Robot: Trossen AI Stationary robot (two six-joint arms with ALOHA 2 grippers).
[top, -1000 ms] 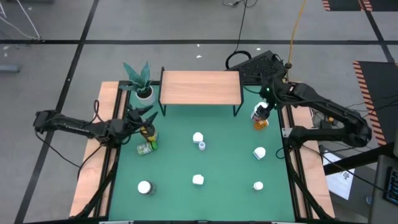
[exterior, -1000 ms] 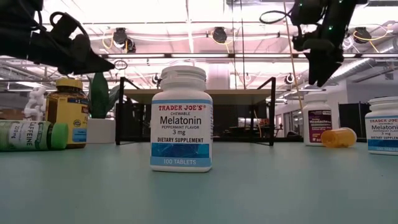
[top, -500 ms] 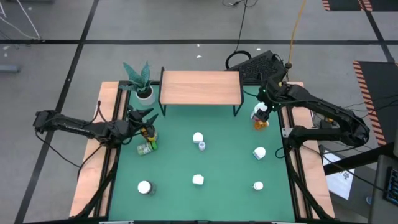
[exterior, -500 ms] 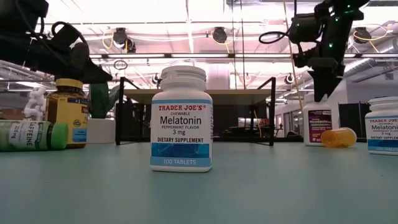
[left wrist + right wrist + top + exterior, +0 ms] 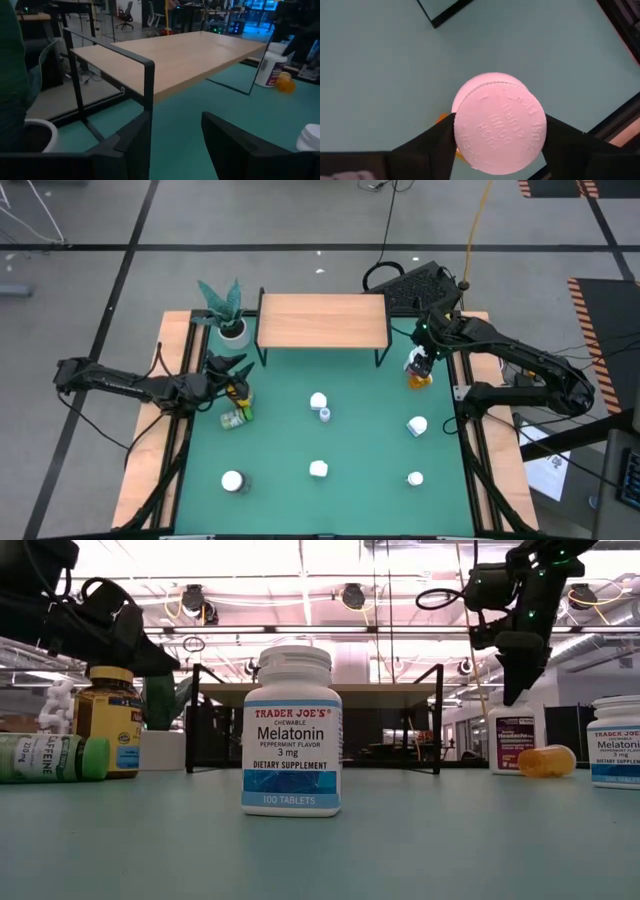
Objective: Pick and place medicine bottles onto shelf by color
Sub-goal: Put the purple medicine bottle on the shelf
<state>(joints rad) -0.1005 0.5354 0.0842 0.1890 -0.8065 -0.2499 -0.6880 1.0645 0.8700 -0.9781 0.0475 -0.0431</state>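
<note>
The shelf (image 5: 322,320) stands at the table's far side. My right gripper (image 5: 420,358) points down and grips the cap of a white bottle with a magenta label (image 5: 512,745), right of the shelf. In the right wrist view its fingers (image 5: 432,145) stand on either side of the bottle's round cap (image 5: 497,122). An orange bottle (image 5: 420,379) lies on its side next to that bottle. My left gripper (image 5: 175,130) is open and hovers at the table's left, above an upright amber bottle (image 5: 238,391) and a green bottle (image 5: 235,418) lying on its side. My right gripper comes from above, pointing down, with one finger at each side of the white bottle's cap (image 5: 470,105). The fingers touch it. The bottle stands upright on the table.
Several white bottles stand across the green table, among them the Melatonin bottle (image 5: 292,730) and others (image 5: 318,400), (image 5: 417,424), (image 5: 232,480). A potted plant (image 5: 228,315) stands left of the shelf. Wooden rails (image 5: 150,460) line both sides.
My right gripper has come down toward the white bottle's cap, and closed on it. The bottles have not moved.
</note>
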